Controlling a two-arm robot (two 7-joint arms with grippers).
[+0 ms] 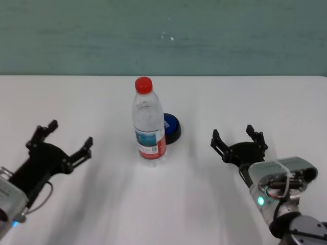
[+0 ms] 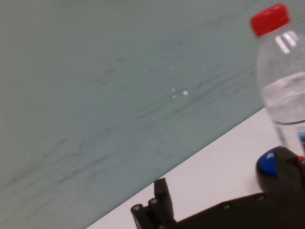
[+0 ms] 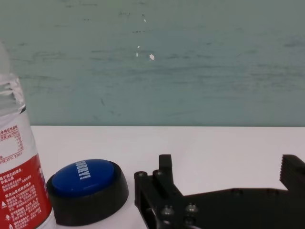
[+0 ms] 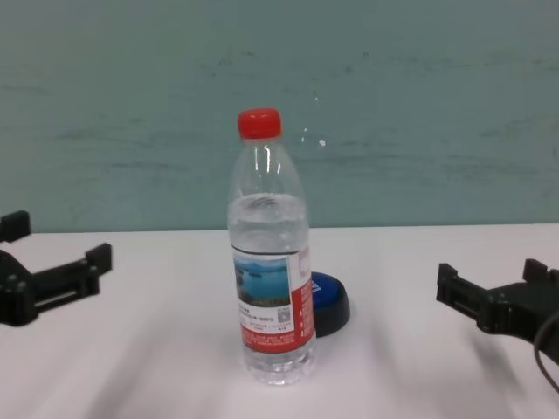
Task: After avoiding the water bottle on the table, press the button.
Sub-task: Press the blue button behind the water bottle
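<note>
The tall clear plastic water bottle [image 1: 149, 122] is standing upright on the white table [image 1: 245, 97] directly before the low blue-domed button [image 1: 171, 127], so the right gripper [image 1: 238, 141], fingers spread like the left gripper [image 1: 64, 139], is best swinging in from the button's open right side.

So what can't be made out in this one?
- Button: near half hidden behind the water bottle in head and chest views; mostly behind the left end effector in the left wrist view.
- Bottle cap: cut off by the right wrist view's edge.
- Right end effector: one finger cropped there.
</note>
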